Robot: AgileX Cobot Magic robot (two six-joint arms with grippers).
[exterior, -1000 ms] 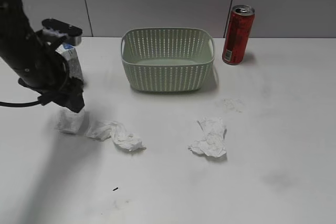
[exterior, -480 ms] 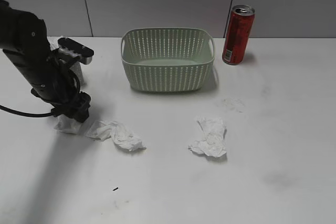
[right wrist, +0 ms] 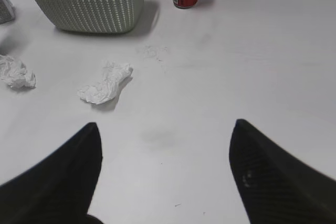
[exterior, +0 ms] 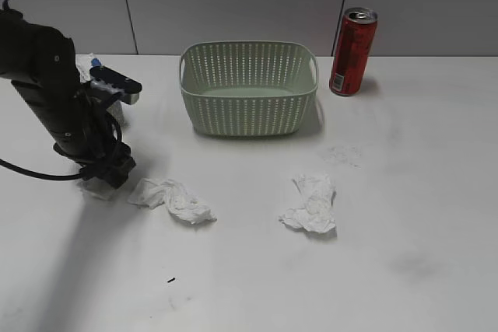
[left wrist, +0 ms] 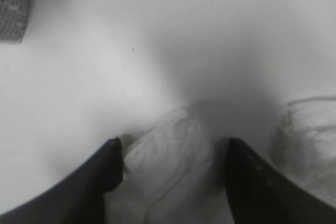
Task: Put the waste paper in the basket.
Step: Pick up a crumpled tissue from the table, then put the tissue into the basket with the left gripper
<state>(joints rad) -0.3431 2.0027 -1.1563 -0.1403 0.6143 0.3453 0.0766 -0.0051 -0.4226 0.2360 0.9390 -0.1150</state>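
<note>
Wad (left wrist: 168, 166) sits between my left gripper (left wrist: 170, 161) fingers, jaws wide, nothing pinched yet. Close gently and fully before lifting; paper's soft. Basket (exterior: 249, 89) at about 2 o'clock. Two more wads (exterior: 171, 198) (exterior: 311, 204) on the table. Right gripper (right wrist: 165, 174) open, empty.

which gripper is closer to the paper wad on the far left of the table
Left. The left gripper is down over that wad, a finger on each side of it. The right gripper hangs open above bare table, well off to the right.
</note>
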